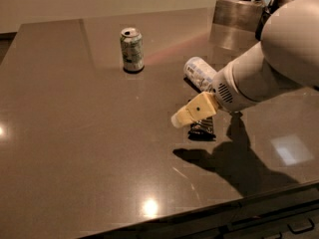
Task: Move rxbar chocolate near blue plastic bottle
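Note:
The rxbar chocolate [202, 128], a small black wrapper, lies flat on the dark table [75, 133] right of centre. My gripper [188, 115] hangs just above the bar's left end, at the tip of the big white arm [269, 68] that comes in from the right. The bar looks free on the table. The blue plastic bottle [198, 72] lies on its side just behind the bar, about a bar's length away. The arm hides the bottle's right end.
A green-and-white soda can [132, 50] stands upright at the back, left of the bottle. A steel container [239, 11] stands at the back right corner. The table's front edge [199, 210] runs below the arm's shadow.

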Motion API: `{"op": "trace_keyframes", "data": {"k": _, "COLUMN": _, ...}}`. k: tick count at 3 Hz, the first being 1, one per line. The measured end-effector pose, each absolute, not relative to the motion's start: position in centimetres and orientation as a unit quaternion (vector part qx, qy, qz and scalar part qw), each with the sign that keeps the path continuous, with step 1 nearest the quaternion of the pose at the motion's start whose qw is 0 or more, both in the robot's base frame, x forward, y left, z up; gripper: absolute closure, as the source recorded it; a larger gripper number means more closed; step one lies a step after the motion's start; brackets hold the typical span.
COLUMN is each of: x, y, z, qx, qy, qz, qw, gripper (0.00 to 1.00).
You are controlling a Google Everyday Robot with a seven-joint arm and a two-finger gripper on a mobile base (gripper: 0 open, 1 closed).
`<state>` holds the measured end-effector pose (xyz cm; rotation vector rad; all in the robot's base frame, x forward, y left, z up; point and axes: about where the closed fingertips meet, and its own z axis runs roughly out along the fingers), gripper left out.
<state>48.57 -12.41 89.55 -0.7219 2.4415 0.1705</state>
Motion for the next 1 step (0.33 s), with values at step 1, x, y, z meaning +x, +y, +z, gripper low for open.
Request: {"op": "trace_keyframes", "data": {"k": 1, "x": 48.57, "y": -12.41, "z": 89.55, "qx": -0.271, "qy": 0.915, "qz": 0.064, "qw": 0.291, "gripper": 0.0}}
